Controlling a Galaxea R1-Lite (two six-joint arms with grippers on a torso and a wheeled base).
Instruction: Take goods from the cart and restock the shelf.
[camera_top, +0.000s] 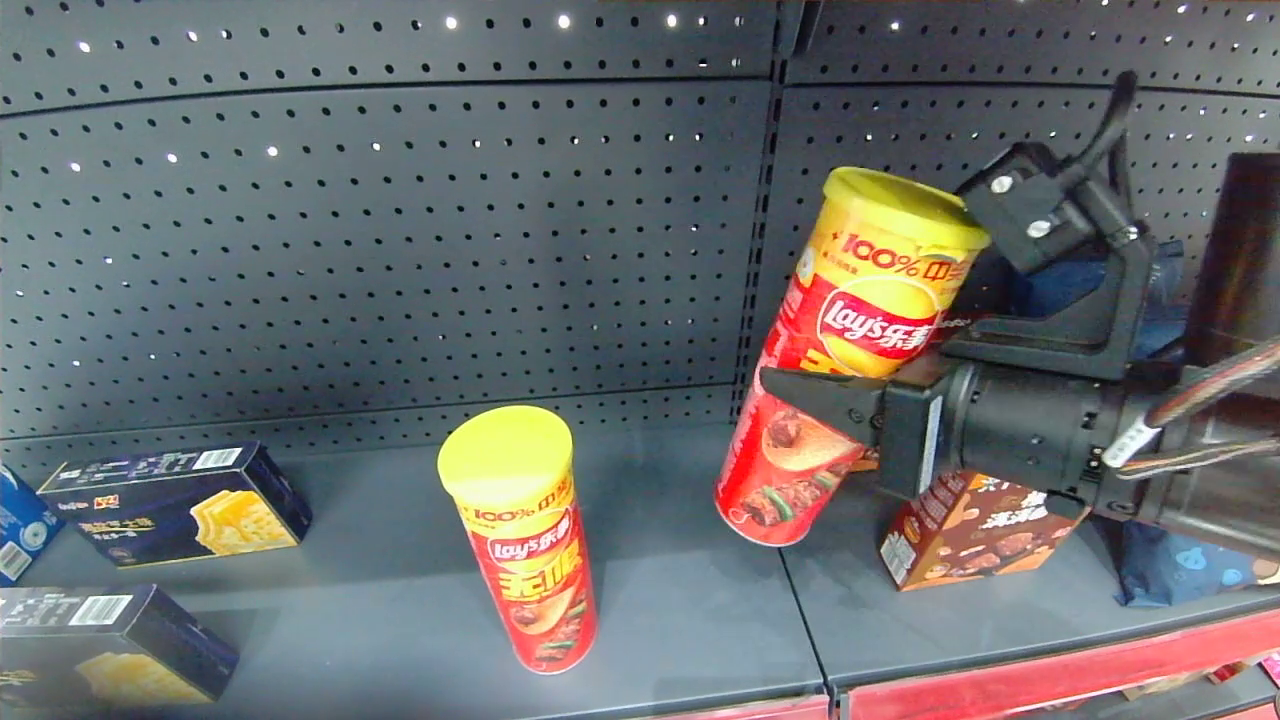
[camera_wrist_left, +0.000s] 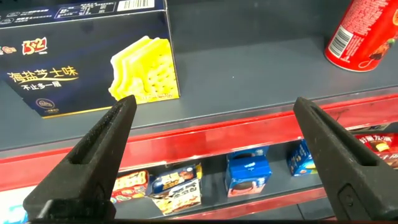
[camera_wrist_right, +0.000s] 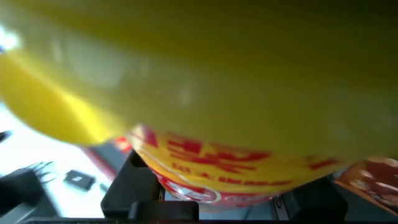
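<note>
A chips can (camera_top: 523, 545) with a yellow lid and red body stands upright on the grey shelf board (camera_top: 680, 600). To its right my right gripper (camera_top: 838, 398) is shut on a second chips can (camera_top: 855, 340), gripping it at mid-height. That can leans with its lid toward the right and its base just over the board. In the right wrist view its yellow lid (camera_wrist_right: 205, 68) looms close, with my right gripper (camera_wrist_right: 217, 199) clamped on the body. My left gripper (camera_wrist_left: 214, 155) is open, with nothing in it, in front of the red shelf lip (camera_wrist_left: 205, 140).
Two navy cracker boxes (camera_top: 180, 505) (camera_top: 100, 650) lie at the shelf's left. A brown snack box (camera_top: 965, 530) and blue bags (camera_top: 1180, 575) sit behind the right arm. The perforated back panel (camera_top: 400, 250) closes the rear. Small packets (camera_wrist_left: 245, 174) fill the shelf below.
</note>
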